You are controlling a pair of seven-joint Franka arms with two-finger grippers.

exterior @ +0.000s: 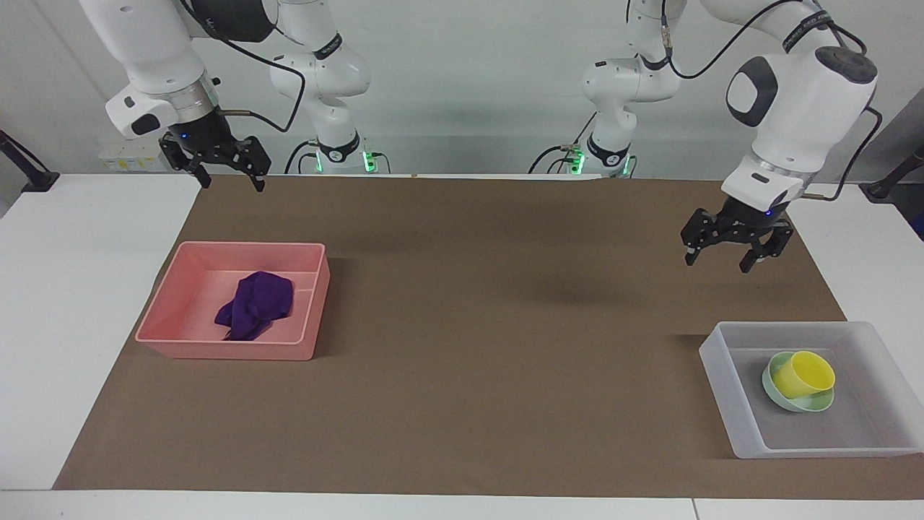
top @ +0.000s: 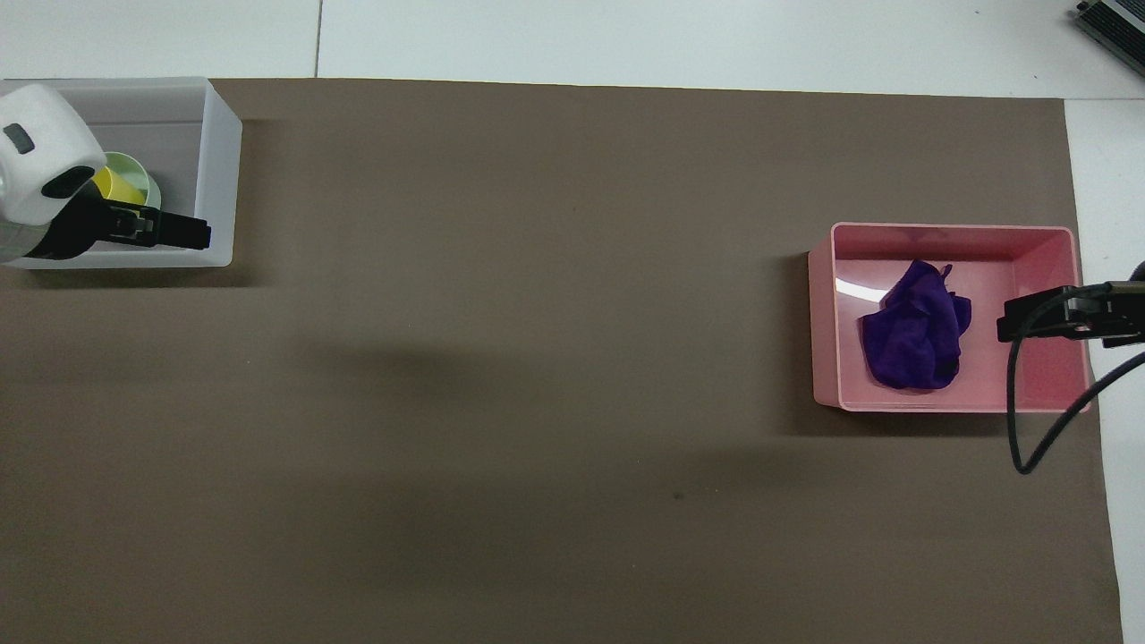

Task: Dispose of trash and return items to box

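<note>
Left claw (exterior: 722, 258) empty; crumpled purple cloth (exterior: 254, 305) in pink bin (exterior: 216, 339).

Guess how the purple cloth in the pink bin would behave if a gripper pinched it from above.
The purple cloth lies crumpled in loose folds, so it would probably hang limp. It looks thin, likely light. A pinch may catch only one fold, so part could trail along the pink bin floor.

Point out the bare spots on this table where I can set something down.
The widest free patch is the brown mat between the pink rectangular bin and the frosted-white plastic tray. The bin holds the purple fabric cloth; some floor around it stays bare. In the tray, the yellow plastic cup sits in the mint-green bowl.
</note>
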